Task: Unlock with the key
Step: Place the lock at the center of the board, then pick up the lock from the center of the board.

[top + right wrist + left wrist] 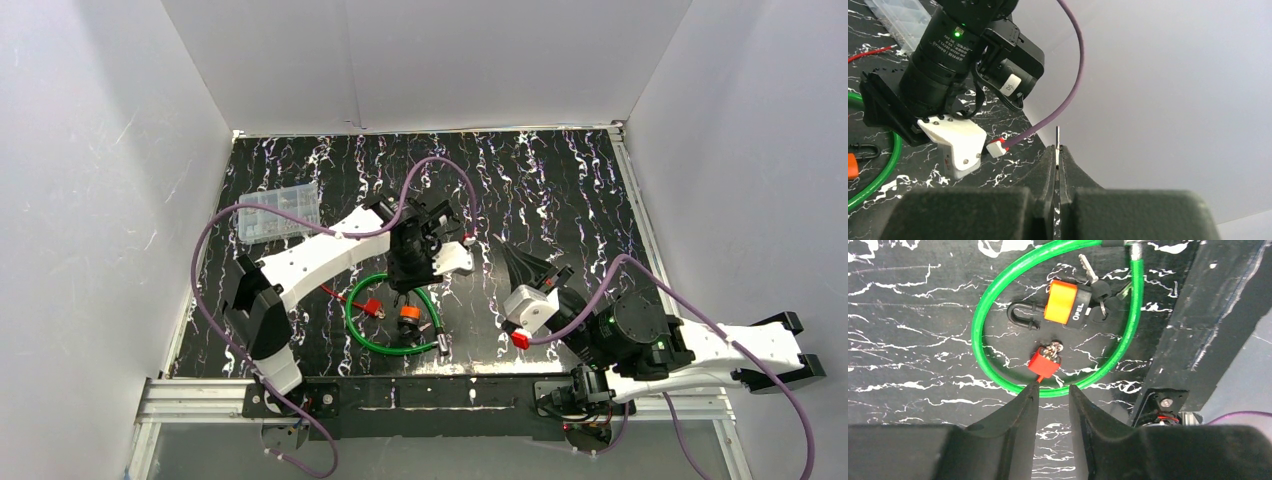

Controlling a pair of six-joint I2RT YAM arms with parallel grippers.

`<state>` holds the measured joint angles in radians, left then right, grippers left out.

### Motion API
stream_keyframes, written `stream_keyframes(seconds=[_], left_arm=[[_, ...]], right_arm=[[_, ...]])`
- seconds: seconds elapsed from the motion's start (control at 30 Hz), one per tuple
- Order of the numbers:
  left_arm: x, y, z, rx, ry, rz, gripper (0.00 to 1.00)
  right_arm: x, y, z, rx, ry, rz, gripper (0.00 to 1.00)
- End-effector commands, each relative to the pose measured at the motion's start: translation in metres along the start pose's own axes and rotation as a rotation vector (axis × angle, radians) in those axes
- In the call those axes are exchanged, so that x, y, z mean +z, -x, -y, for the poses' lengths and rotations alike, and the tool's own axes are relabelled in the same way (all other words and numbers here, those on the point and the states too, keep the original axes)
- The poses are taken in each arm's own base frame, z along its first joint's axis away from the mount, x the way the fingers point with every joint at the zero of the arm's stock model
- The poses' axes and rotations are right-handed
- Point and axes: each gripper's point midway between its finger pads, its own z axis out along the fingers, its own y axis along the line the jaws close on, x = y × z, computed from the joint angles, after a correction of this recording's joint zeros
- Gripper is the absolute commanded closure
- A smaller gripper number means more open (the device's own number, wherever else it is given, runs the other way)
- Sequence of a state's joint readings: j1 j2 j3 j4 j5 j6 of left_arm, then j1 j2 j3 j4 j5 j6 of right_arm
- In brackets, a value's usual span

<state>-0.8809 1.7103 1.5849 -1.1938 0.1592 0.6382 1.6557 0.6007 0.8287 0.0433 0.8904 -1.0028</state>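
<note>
orange padlock: hard, smooth, likely slides, near front edge of tabletop; hold its sides | left gripper: slightly apart, empty | right gripper: clenched on thin metal strip
</note>
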Motion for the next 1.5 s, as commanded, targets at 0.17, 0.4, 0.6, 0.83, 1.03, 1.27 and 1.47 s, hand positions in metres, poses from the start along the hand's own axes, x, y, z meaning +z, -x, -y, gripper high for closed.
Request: stream_keyframes(seconds=[0.17, 0.4, 0.6, 0.83, 1.03, 1.27, 1.47], left_arm=[[0.015, -0.039, 0.035, 0.155, -0.042, 0.215, 0.31], [0.044, -0.061, 0.062, 0.227, 0.06, 0.411, 0.32], [0.074, -0.062, 0.057, 0.314, 0.09, 0.433, 0.33], [0.103, -0.069, 0.058, 0.354, 0.011, 0.372, 0.39], [0.122, -0.085, 0.073, 0.399, -0.056, 0.325, 0.4], [0.139, -0.108, 0.083, 0.44, -0.084, 0.245, 0.52], [0.126, -0.088, 0.052, 0.381, 0.043, 0.251, 0.99]], right_arm=[[-0.007, -0.007, 0.007, 0.147, -0.06, -0.011, 0.99], [-0.008, -0.013, 0.006, 0.157, -0.071, -0.034, 0.99], [-0.004, -0.009, 0.004, 0.155, -0.075, -0.024, 0.99], [-0.007, -0.011, 0.008, 0.164, -0.092, -0.024, 0.99], [-0.008, -0.012, 0.01, 0.162, -0.102, -0.025, 0.99], [-0.007, -0.01, 0.014, 0.155, -0.114, -0.017, 0.99], [-0.004, -0.006, 0.014, 0.152, -0.12, -0.014, 0.99]])
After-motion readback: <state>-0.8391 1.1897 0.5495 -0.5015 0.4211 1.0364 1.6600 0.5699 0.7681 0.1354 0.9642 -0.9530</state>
